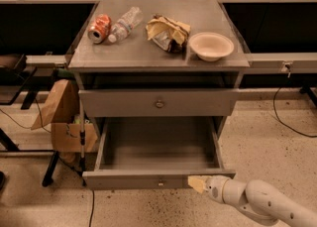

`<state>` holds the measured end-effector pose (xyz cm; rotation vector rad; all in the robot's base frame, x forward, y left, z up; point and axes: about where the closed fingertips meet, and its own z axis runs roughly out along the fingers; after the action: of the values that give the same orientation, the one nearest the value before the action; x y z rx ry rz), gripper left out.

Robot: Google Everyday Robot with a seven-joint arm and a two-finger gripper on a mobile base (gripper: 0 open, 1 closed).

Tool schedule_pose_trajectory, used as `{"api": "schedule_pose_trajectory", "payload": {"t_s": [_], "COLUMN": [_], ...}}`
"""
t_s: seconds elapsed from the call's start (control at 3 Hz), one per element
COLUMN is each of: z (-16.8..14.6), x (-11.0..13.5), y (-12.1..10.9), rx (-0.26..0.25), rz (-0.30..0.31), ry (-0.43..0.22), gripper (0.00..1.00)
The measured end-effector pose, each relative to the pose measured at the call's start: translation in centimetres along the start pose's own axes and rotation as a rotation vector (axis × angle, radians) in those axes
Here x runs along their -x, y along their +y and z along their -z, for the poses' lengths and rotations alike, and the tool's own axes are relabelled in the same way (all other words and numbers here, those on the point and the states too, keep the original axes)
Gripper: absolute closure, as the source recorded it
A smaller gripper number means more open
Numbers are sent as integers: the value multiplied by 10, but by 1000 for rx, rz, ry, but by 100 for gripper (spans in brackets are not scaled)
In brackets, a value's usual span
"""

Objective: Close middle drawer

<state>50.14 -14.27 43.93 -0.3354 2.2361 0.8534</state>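
On my screen the biggest thing is the grey cabinet (74, 65), with its flat surface (148, 52) at the top. Below it the middle drawer (156, 144) is pulled far out toward me, so I look down on its plain grey floor. Its low front panel (124, 180) is the nearest part. Above it the upper drawer (119, 103) sits partly open, sticking out from the cabinet.

The white arm (262, 205) comes in from the lower right corner, low over the speckled floor (262, 137). To the left of the cabinet a brown paper bag (57, 103) leans, and a cardboard box (67, 137) stands just below it.

On the surface there are four things in a row. A pale bowl (211, 45) stands upright at the right. A crumpled wrapper (167, 32) is just beside it. A clear bottle (125, 24) lies on its side, and a red can (99, 28), also on its side, is next to the bottle.

The gripper (197, 184) is at the right part of the front panel of the middle drawer — it seems to touch the panel there. Its tan fingers (196, 181) look closed together, I see no gap between them, and they hold nothing. A small round knob (160, 183) sits in the centre of the panel, left of the gripper and apart from it.
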Motion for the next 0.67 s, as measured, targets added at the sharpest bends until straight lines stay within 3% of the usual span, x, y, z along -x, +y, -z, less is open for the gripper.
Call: {"api": "schedule_pose_trajectory", "payload": {"t_s": [0.33, 0.67], "z": [-5, -14], "x": [8, 12], "y": [-2, -15], "rx": [-3, -24], "rz": [0, -50], "ry": [-8, -21], "gripper": [100, 100]}}
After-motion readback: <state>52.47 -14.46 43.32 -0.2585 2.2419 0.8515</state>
